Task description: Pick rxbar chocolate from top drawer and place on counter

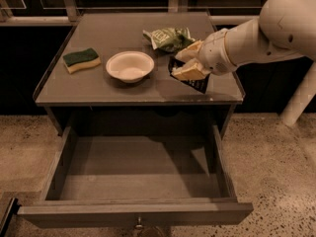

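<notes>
- Currently the gripper (177, 66) hangs low over the right front part of the counter (111, 89), with the arm coming in from the right.
- Claw is clenched on the rxbar chocolate (196, 84). The two cream fingers (190, 51) pinch it, and the black wrapper shows at the tips and under the lower finger.
- Key relation: the bar sits in and just below the claw, not off to any side, so there is nothing to reach for.
- The bar's long axis runs diagonally, from the fingertips back and down toward the wrist side and the counter's front right edge. It looks tilted rather than flat.
- I cannot tell whether the bar's low end touches the countertop or floats just above it.
- Ahead of the fingertips, near them, is a white bowl (130, 65). Further out on that side, well apart, is a sponge (81, 59).
- Just behind the claw, toward the counter's back, is a green snack bag (168, 37).
- Below and in front of the claw the top drawer (133, 214) is pulled open, and no bar shows inside.
- Judgement: this is the place step. The next move is straight down and release, with bare counter directly under the claw.
- Risk: the spot is close to the front right edge, so a tilted bar could slide off on release.
</notes>
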Robot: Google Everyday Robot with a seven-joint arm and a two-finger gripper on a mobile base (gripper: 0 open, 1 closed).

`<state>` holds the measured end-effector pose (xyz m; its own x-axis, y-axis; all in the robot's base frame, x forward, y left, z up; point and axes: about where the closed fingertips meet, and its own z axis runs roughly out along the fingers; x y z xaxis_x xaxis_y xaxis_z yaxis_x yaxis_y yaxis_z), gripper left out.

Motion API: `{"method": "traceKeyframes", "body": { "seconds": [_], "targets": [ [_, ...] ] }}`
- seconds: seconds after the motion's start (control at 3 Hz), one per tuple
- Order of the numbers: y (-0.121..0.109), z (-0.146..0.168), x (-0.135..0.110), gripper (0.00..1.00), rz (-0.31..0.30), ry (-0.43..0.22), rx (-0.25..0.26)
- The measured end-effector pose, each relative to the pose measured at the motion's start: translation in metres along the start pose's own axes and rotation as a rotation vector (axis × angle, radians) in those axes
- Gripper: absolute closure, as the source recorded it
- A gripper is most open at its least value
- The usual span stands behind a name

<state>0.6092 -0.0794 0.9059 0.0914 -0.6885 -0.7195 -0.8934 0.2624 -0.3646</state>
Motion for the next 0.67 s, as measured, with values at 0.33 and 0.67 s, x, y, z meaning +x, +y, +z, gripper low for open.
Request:
{"method": "traceKeyframes", "body": {
  "seconds": [0.33, 0.67],
  "targets": [
    [-0.022, 0.016, 0.015, 1.0, 0.032, -0.033, 0.002],
    [-0.035, 0.026, 0.024, 0.82, 0.059, -0.033, -0.005]
  ]
}}
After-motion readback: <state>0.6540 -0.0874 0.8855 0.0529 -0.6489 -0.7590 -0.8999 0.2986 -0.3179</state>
